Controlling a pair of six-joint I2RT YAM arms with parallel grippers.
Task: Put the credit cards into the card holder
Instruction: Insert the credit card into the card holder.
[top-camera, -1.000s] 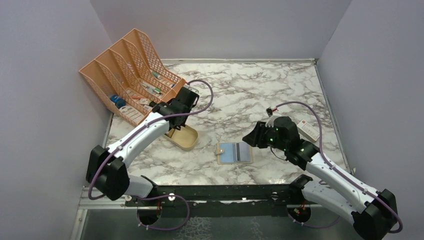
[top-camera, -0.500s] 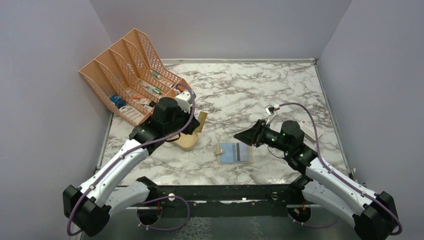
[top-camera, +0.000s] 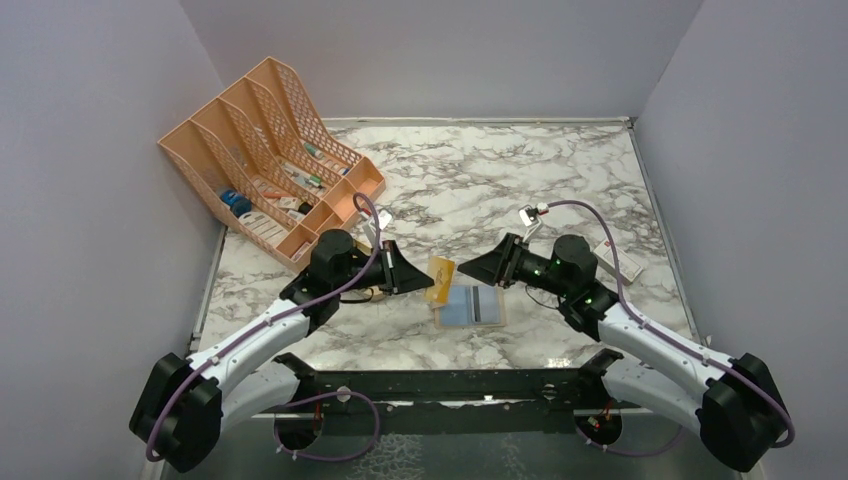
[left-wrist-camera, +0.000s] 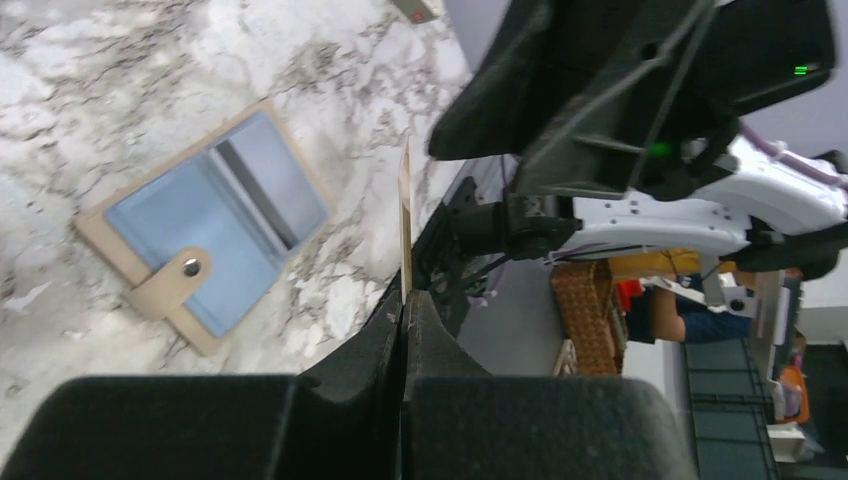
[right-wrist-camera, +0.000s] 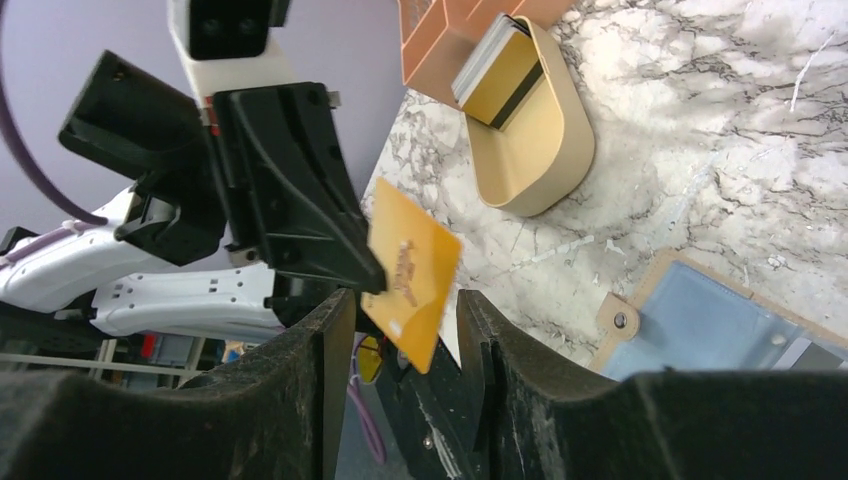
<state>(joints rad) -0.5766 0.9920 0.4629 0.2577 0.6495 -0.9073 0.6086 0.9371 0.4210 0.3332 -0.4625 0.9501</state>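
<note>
Left gripper (left-wrist-camera: 404, 300): jaws pressed together on the lower edge of a gold card (right-wrist-camera: 410, 270), which stands out from the tips, clear of the table (top-camera: 520, 180).
Gold card: held in the air between the two grippers, edge-on in the left wrist view, its broad face turned to the right wrist camera. It hangs above the left part of the card holder (left-wrist-camera: 215, 230) without touching it.
Right gripper (right-wrist-camera: 405, 300): jaws spread, the two fingers standing either side of the card's lower corner. A gap shows on each side in its own wrist view; it seems not to touch the card, though the angle is poor.
Grippers: tip to tip, nearly meeting over the middle of the table.
Card holder: lies open and flat on the marble, pale blue pockets up, its snap tab off the left edge.
Other credit cards (right-wrist-camera: 495, 70): a small stack leaning on end inside the beige dish (right-wrist-camera: 545, 165), well left of the holder.
File rack (top-camera: 260, 140): at the far left corner, just behind the dish.
</note>
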